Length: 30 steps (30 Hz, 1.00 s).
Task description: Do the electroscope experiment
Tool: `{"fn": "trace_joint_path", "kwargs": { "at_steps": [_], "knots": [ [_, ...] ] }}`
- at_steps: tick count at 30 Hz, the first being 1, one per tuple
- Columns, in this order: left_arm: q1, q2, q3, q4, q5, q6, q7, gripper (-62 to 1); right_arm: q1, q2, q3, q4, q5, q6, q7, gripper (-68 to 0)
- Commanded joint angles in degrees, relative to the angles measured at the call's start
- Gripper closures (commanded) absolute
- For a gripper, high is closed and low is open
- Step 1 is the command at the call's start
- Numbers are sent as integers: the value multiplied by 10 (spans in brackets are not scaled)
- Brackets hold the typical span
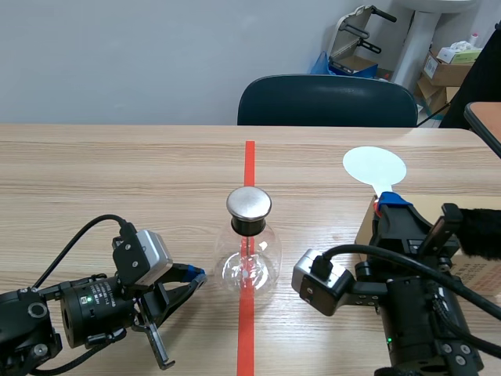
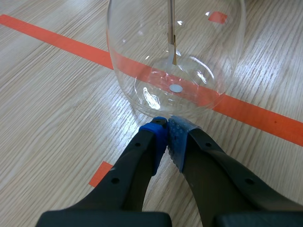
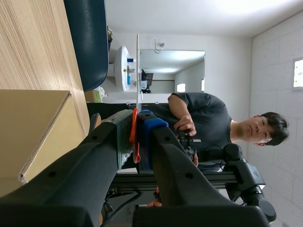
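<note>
Standing upright on the orange-red tape line [image 1: 249, 160] at mid-counter [image 1: 117, 180], the round clear-glass electroscope flask [image 1: 249, 265] has its long axis vertical, with the metal cap on top. Bare wood lies open to its left and beyond it; a brown cardboard box [image 1: 365, 232] sits at the right. The left hand [image 1: 192, 276] is closed on nothing, pads together just beside the flask's base. The right hand [image 1: 391, 204] is clamped on the red handle of a white round paddle [image 1: 375, 167], whose disc points away across the counter.

I get bright, even overhead light across the wooden surface [image 1: 117, 172], only faint soft shadows under the flask [image 2: 189, 61], and small white glare spots on its glass and metal cap [image 1: 249, 203].
</note>
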Motion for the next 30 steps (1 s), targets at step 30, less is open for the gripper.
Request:
{"fn": "trace_joint_path", "kwargs": {
  "at_steps": [30],
  "knots": [
    [3, -2, -4, 5, 0, -2, -24, -43, -19, -2, 44, 21, 0, -63, 40, -8]
  ]
}}
